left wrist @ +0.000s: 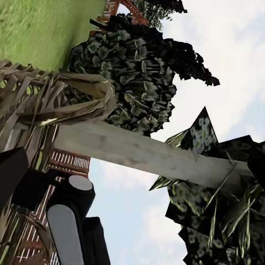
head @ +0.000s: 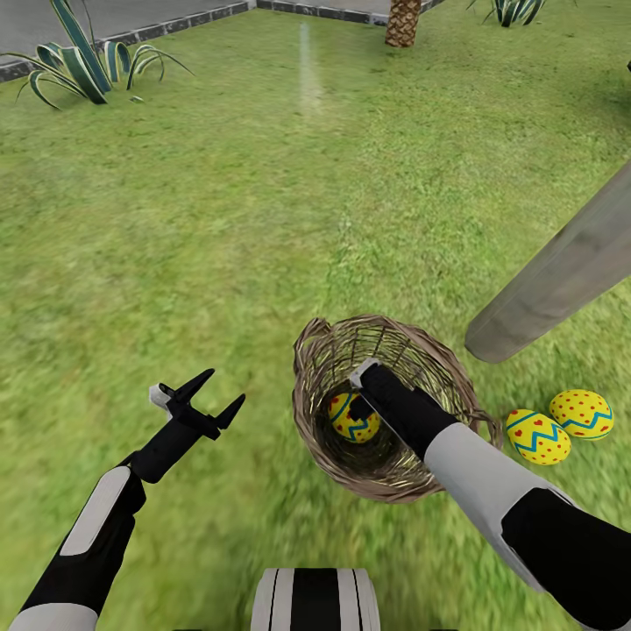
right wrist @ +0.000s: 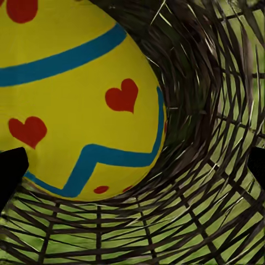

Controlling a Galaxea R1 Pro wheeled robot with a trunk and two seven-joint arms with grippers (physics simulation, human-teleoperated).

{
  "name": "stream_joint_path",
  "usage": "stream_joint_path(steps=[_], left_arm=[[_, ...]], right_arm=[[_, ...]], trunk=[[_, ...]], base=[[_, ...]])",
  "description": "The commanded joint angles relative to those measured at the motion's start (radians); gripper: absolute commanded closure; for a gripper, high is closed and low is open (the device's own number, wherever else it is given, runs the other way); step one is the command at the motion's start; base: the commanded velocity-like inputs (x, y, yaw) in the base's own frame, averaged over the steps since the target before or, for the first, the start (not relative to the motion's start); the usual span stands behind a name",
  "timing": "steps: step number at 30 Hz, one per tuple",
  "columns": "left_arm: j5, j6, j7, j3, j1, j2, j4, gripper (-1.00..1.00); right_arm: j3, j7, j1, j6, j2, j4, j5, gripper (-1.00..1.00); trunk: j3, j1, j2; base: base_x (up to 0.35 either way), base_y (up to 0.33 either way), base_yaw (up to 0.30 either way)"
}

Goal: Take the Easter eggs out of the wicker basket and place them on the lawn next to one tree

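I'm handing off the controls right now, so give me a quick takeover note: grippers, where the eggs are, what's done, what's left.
Left gripper: open, empty, over the lawn left of the wicker basket.
Right gripper: reaching down inside the basket at the last egg; the right wrist view shows its fingertips spread, egg not gripped yet.
Done: two eggs lie on the grass beside the tree trunk.
Left: grasp the third egg, lift it out, set it by the other two.

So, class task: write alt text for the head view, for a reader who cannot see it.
The right arm reaches into a wicker basket on the lawn, toward one Easter egg inside. Two more eggs lie beside a tree trunk; the left pincer hovers open.
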Motion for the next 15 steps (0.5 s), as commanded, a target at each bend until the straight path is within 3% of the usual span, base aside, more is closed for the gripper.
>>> stream_joint_path(steps=[1,2,6,15], left_arm=[[-0.003,0.004,-0.004,0.001,-0.001,0.000,0.000,-1.00],[-0.003,0.004,-0.004,0.001,-0.001,0.000,0.000,-1.00],[-0.004,0.003,-0.002,0.001,-0.001,0.000,0.000,-1.00],[-0.005,0.003,-0.002,-0.001,0.000,0.000,-0.001,-1.00]], right_arm=[[0.003,0.067,-0.001,-0.014,-0.002,-0.002,0.014,-1.00],[0.003,0.108,-0.001,-0.030,-0.002,-0.001,0.027,-1.00],[0.000,0.153,-0.001,-0.047,-0.003,0.010,0.115,-1.00],[-0.005,0.160,-0.001,-0.050,-0.005,0.010,0.136,-1.00]], trunk=[[-0.004,0.000,0.000],[-0.008,0.001,-0.001],[-0.016,0.002,-0.001],[-0.028,0.003,-0.002]], base=[[0.000,0.000,0.000],[0.000,0.000,0.000],[0.000,0.000,0.000],[0.000,0.000,0.000]])
